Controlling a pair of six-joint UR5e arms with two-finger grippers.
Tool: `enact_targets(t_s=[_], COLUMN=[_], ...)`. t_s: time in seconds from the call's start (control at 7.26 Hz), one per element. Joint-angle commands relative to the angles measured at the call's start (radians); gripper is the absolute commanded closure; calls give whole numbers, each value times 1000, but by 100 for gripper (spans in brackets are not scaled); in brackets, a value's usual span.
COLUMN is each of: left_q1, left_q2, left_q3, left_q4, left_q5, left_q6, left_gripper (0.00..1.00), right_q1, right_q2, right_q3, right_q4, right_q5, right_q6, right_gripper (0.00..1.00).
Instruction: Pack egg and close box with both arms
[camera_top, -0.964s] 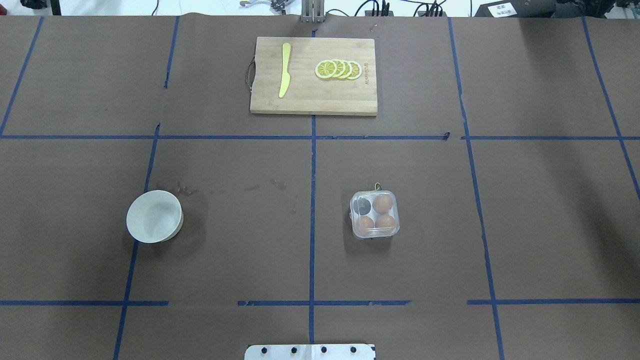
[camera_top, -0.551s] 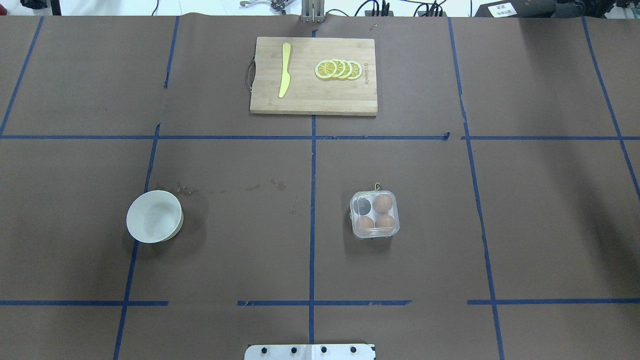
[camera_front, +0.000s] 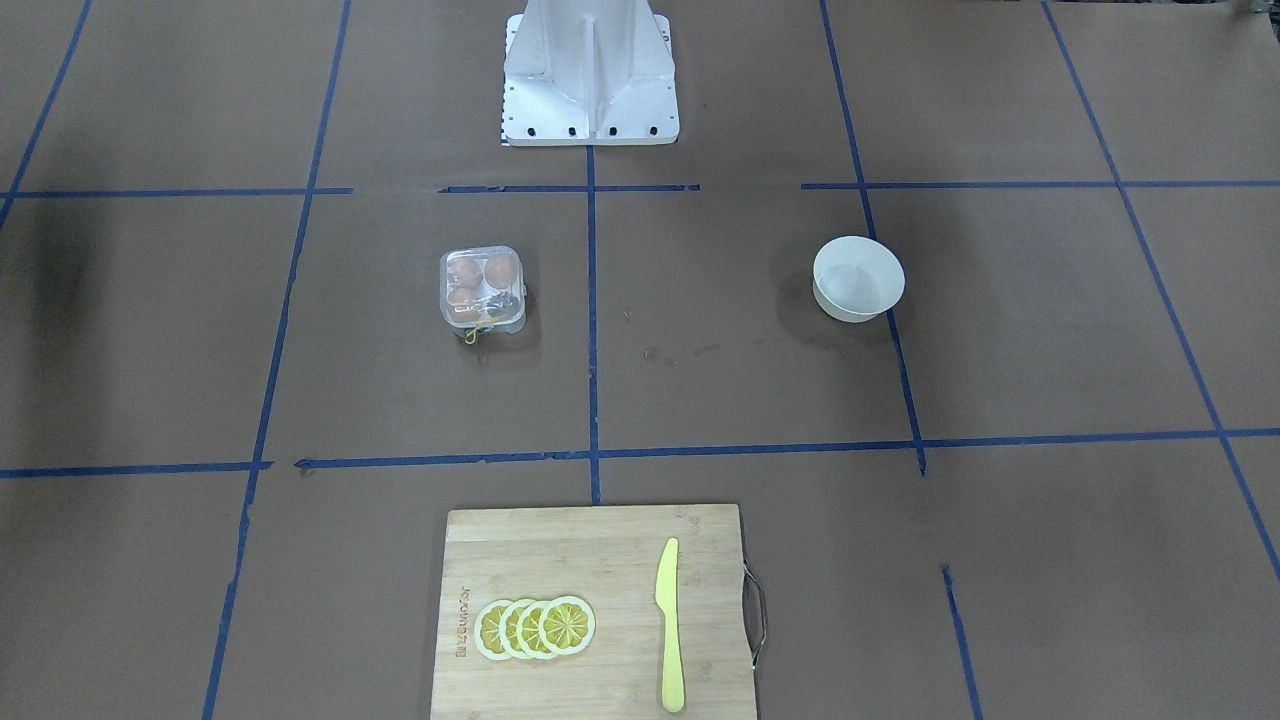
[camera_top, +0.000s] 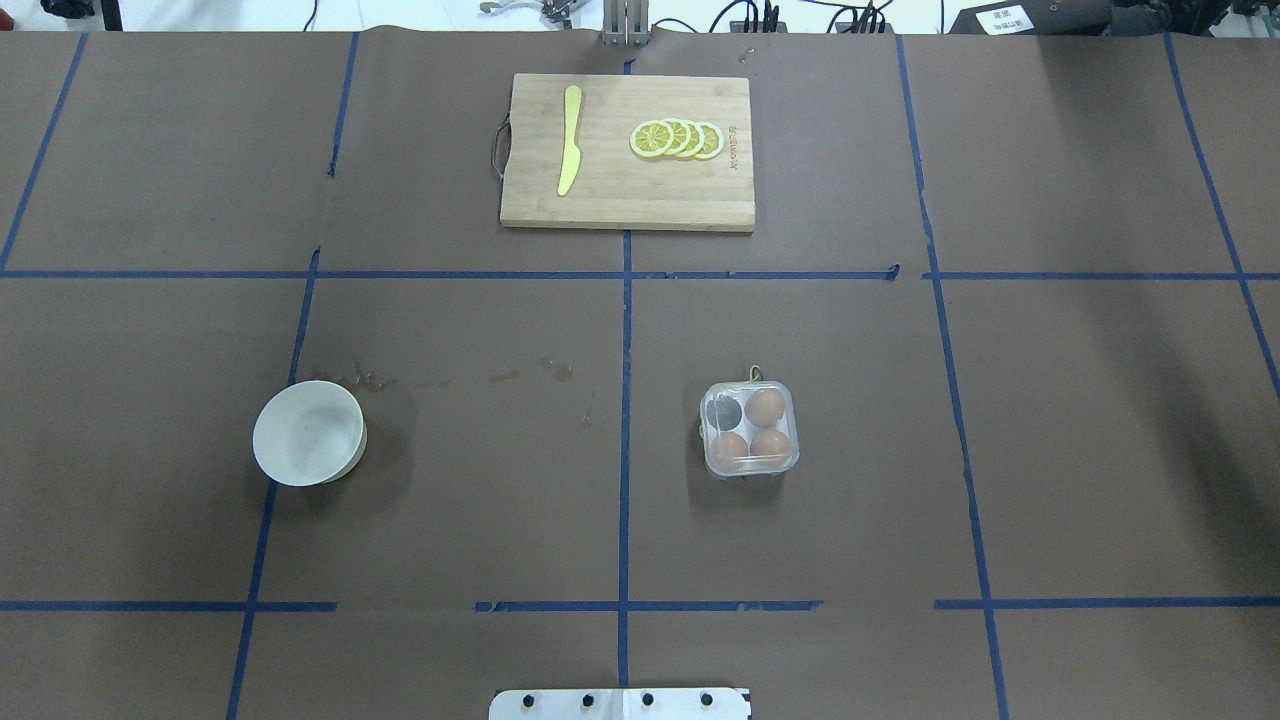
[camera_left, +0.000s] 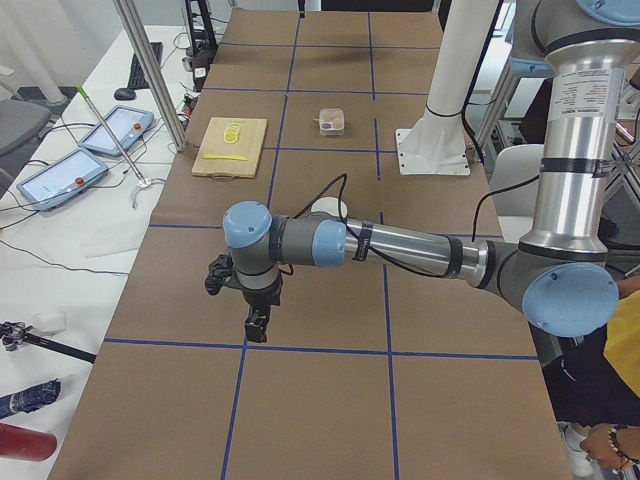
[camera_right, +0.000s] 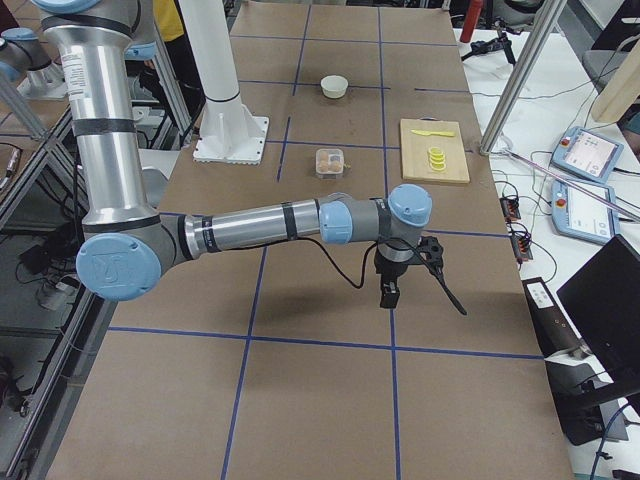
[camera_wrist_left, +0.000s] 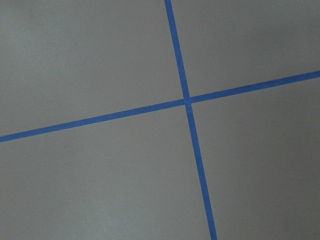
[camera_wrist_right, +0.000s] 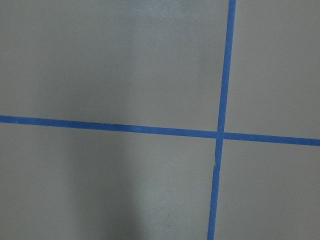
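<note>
Brown counter (camera_top: 1100, 420) with blue tape lines (camera_top: 625, 330) making big squares. White round bowl (camera_top: 309, 433) upright on the left, sitting right on top of one blue line. Small dark marks (camera_top: 555, 368) on the counter near the bowl. Wooden board (camera_top: 620, 200) at the far side, lying across the middle line. Yellow knife (camera_top: 569, 140) flat on the board. Four lemon slices (camera_top: 677, 139) in an overlapping row beside the knife, not touching it.

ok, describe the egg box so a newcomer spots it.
From the white robot base, follow the centre tape line towards the bamboo cutting board. Partway along, just on the robot's right of it, sits the egg carton. Unlike the round white bowl, it's clear, square and holds three brown eggs.
</note>
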Motion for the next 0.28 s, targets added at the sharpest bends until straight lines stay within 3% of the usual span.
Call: enact_targets(t_s=[0.0,0.14], left_q1=[-24,-30], left_q2=[-6,-14], left_q3=[-7,-42], left_q4=[58,159], left_q5=[0,0], left_q6=[55,67], left_gripper=[0,0], right_q1=[0,0], right_q2=[-1,-1], right_q3=[0,-3], right_q4=[0,0], right_q5=[3,1], right_q6=[0,0], right_gripper=[0,0])
